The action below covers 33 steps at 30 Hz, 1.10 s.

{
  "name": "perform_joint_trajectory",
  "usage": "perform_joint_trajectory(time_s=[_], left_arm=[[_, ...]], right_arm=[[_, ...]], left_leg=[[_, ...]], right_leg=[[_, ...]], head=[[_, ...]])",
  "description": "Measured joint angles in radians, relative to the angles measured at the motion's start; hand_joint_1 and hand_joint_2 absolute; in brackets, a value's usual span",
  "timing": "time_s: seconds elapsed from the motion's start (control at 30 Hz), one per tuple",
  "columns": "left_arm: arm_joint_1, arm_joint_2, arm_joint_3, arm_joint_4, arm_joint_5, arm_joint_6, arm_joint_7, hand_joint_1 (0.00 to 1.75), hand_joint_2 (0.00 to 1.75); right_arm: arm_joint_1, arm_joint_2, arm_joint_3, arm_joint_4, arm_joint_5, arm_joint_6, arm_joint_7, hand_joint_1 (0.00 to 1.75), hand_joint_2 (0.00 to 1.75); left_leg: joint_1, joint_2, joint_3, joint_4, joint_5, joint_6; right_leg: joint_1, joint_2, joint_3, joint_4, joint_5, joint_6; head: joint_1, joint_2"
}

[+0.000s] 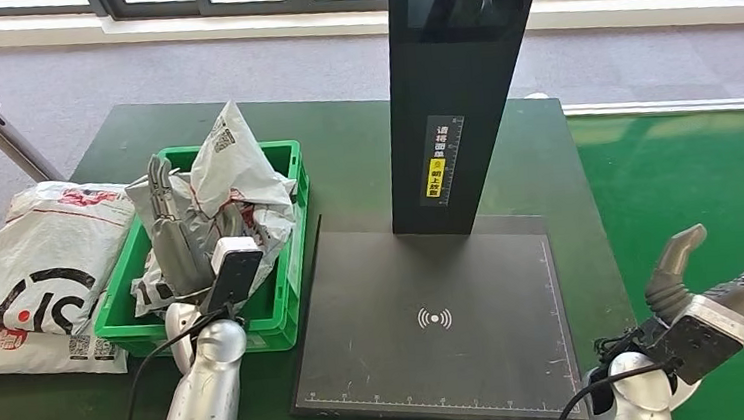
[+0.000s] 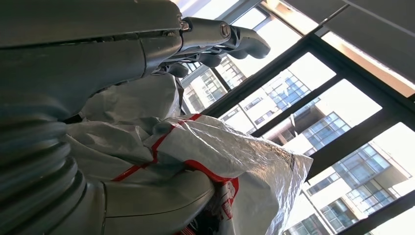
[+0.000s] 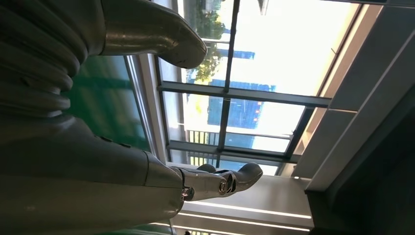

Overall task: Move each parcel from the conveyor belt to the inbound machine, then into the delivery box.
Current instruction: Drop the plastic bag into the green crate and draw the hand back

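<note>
The dark green desk carries the black inbound machine at its near edge and the green delivery box toward its left side. A crumpled white parcel sits in that box, with the left hand over it, fingers extended against the wrap and thumb under a fold. The right hand hangs spread and holding nothing past the desk's right edge, above the green conveyor belt.

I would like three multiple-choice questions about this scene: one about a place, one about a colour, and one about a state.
1. Where is the left hand?
A. over the green crate, among the parcels
B. on the scanner pad
C. beside the table, at the floor

2. What colour is the crate?
A. blue
B. green
C. red

3. What is the state of the right hand?
A. holding a parcel
B. pressing on the scanner pad
C. open and holding nothing

Answers: 1 A, the hand rises among the white parcels in the crate. 2 B, its walls and rim are green. 3 C, its fingers are spread over the green belt with nothing between them.
</note>
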Motion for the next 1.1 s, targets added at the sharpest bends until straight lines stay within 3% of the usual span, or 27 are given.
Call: perform_joint_trajectory(time_s=[0.5,0.6,0.77,1.1], left_arm=[[0.002,0.0,-0.024,-0.015,0.102,-0.005,-0.073,0.0,1.75],[0.008,0.002,-0.036,-0.035,0.172,-0.066,-0.104,0.0,1.75],[0.032,0.012,-0.054,-0.072,0.384,-0.273,-0.147,0.0,1.75],[0.049,0.018,-0.067,-0.1,0.413,-0.302,-0.152,0.0,1.75]], right_arm=[[0.005,0.0,0.0,0.0,0.0,0.0,0.0,0.0,1.75],[0.006,-0.001,0.0,0.0,-0.005,0.0,0.0,0.0,1.75],[0.014,-0.007,0.0,0.0,-0.024,0.0,0.0,0.0,1.75],[0.016,-0.014,0.0,0.0,-0.026,0.0,0.0,0.0,1.75]], left_leg=[[0.0,0.0,0.0,0.0,0.0,0.0],[0.0,0.0,0.0,0.0,0.0,0.0],[0.0,0.0,0.0,0.0,0.0,0.0],[0.0,0.0,0.0,0.0,0.0,0.0]], right_leg=[[0.0,0.0,0.0,0.0,0.0,0.0],[0.0,0.0,0.0,0.0,0.0,0.0],[0.0,0.0,0.0,0.0,0.0,0.0],[0.0,0.0,0.0,0.0,0.0,0.0]], head=[[0.0,0.0],[0.0,0.0],[0.0,0.0],[0.0,0.0]])
